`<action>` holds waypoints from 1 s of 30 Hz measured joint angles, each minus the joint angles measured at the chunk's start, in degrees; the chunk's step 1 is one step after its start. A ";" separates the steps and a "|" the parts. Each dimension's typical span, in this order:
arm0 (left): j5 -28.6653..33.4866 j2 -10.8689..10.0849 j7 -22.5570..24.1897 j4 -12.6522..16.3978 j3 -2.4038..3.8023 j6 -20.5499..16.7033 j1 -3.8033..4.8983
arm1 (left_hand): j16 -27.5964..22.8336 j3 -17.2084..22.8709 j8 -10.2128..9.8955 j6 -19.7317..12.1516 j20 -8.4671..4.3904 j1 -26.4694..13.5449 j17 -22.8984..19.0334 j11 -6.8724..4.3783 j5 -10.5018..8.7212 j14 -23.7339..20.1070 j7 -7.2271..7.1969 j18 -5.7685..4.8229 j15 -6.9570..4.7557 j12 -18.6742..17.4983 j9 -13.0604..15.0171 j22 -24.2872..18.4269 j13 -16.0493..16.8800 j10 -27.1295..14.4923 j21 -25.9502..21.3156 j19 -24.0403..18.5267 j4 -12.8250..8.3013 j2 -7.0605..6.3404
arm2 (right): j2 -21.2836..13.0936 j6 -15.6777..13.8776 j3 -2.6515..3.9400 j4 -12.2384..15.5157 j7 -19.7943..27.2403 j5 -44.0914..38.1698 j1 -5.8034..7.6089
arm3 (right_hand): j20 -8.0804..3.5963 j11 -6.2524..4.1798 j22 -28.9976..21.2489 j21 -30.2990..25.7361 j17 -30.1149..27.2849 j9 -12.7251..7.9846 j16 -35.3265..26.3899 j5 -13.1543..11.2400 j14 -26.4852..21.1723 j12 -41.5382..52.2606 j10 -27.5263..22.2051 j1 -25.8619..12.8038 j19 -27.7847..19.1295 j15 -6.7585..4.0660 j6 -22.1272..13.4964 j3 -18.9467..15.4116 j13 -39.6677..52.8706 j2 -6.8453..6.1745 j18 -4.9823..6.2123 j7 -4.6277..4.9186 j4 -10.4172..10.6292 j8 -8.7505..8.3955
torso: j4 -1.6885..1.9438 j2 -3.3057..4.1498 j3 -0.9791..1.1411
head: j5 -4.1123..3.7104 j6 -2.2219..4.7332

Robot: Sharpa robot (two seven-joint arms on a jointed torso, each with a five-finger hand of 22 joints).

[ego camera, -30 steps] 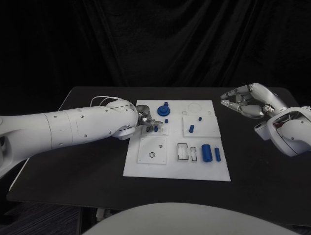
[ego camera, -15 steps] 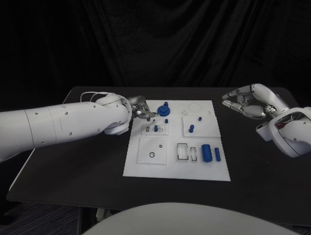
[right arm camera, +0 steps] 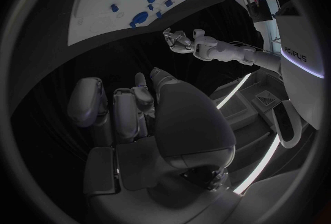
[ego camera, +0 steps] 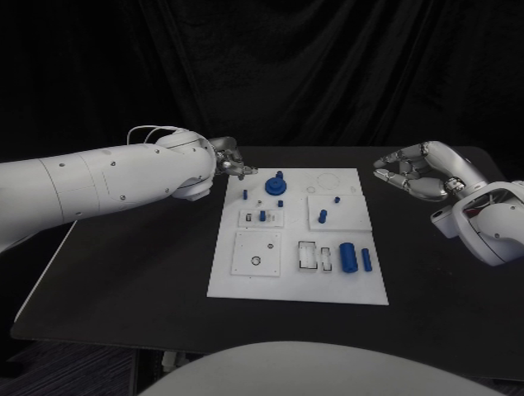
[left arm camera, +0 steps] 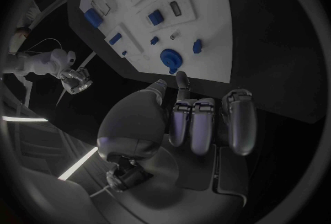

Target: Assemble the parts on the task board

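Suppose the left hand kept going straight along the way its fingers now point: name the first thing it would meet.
Most likely the big round blue part at the far end of the task board. In the left wrist view the left hand points its fingers at it. The hand's height above the board is unclear, so it might pass over.

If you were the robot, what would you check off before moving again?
1. Left robot hand off the task board: ok, it is beyond the board's far left corner.
2. Left robot hand carrying nothing: ok, fingers curled, nothing in them in the left wrist view.
3. Right robot hand off the board: ok, over the black table.
4. Right robot hand carrying nothing: ok, curled on nothing.
5. Large round blue part on the board: ok.
6. That part fully seated: cannot tell.
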 measured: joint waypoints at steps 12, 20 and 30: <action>-0.11 4.75 -0.50 -8.53 -0.11 4.57 -1.60 | 0.00 -0.51 0.00 -1.14 0.41 0.24 0.00 0.00 -0.33 0.00 0.32 0.00 0.00 0.00 0.79 -0.01 0.00 0.00 -0.70 -0.42 0.20 0.24 | 0.12 0.05 -0.01 0.01 -0.03 -0.01 0.00 | 0.00 0.00 -0.01 0.00 0.00 0.00 -0.23 0.22 0.00 0.00 0.00 0.00 0.00 0.00 0.00 0.00 -0.07 0.00 0.00 0.00 0.00 0.00 | 0.18 0.42 -0.05 | 0.24 0.00; -0.14 5.93 -0.53 -11.37 -0.13 6.15 -2.38 | 0.00 -0.88 -0.24 -1.43 0.42 0.23 0.00 0.00 -0.61 0.00 0.61 0.00 0.01 0.00 0.90 -0.01 0.00 0.00 -0.95 -0.42 0.56 0.23 | 0.14 0.08 -0.01 -0.02 -0.05 -0.02 -0.01 | 0.00 0.00 -0.01 0.00 0.00 -0.05 -0.23 0.22 0.00 0.00 0.00 0.00 0.00 0.00 0.00 0.00 -0.07 0.00 0.00 0.00 0.00 0.00 | 0.21 0.75 -0.40 | 0.34 0.00; -0.17 6.05 -0.51 -11.67 -0.13 7.17 -2.72 | 0.00 -1.20 -0.24 -1.43 0.61 0.23 0.00 0.01 -0.92 0.00 0.61 0.00 0.01 0.00 1.10 -0.02 0.00 0.00 -1.27 -0.62 0.89 0.23 | 0.15 0.10 0.00 -0.05 -0.12 -0.02 -0.01 | 0.00 0.22 -0.02 0.00 0.00 -0.04 -0.23 0.22 0.00 0.00 -0.22 0.00 0.00 0.00 0.00 0.00 -0.12 0.00 0.00 0.00 0.00 -0.23 | 0.26 0.98 -0.56 | 0.35 0.00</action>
